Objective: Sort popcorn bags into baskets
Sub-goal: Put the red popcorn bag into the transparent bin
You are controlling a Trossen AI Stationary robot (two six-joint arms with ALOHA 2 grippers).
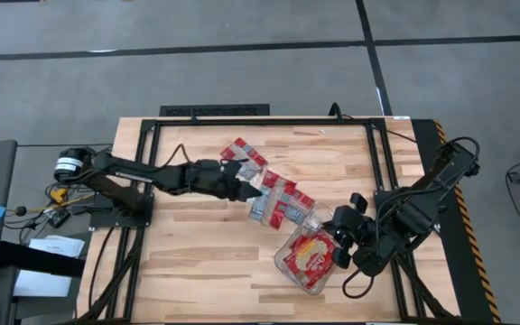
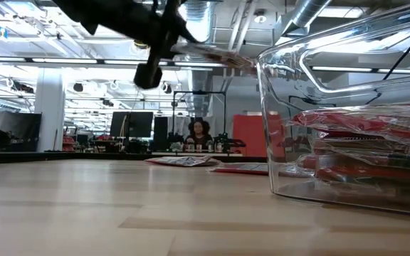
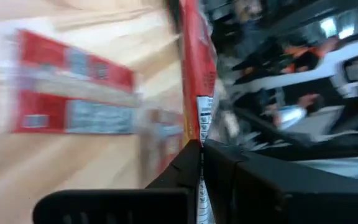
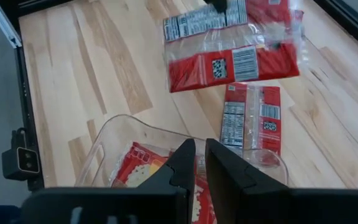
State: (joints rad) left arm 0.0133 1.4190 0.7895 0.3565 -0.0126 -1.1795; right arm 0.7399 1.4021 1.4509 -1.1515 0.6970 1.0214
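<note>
The left gripper [image 3: 199, 155] has its fingers clenched on one edge of a popcorn bag [image 3: 197, 68], which it holds roughly flat in the air above the table [image 1: 188, 244]. Past those fingertips, more loose bags [image 1: 273, 194] lie flat on the wood. The right gripper [image 4: 199, 163] has its fingers slightly apart, holding nothing, poised right over the clear basket [image 1: 289, 269], whose topmost packet [image 1: 312, 255] shows a yellow popcorn picture.
</note>
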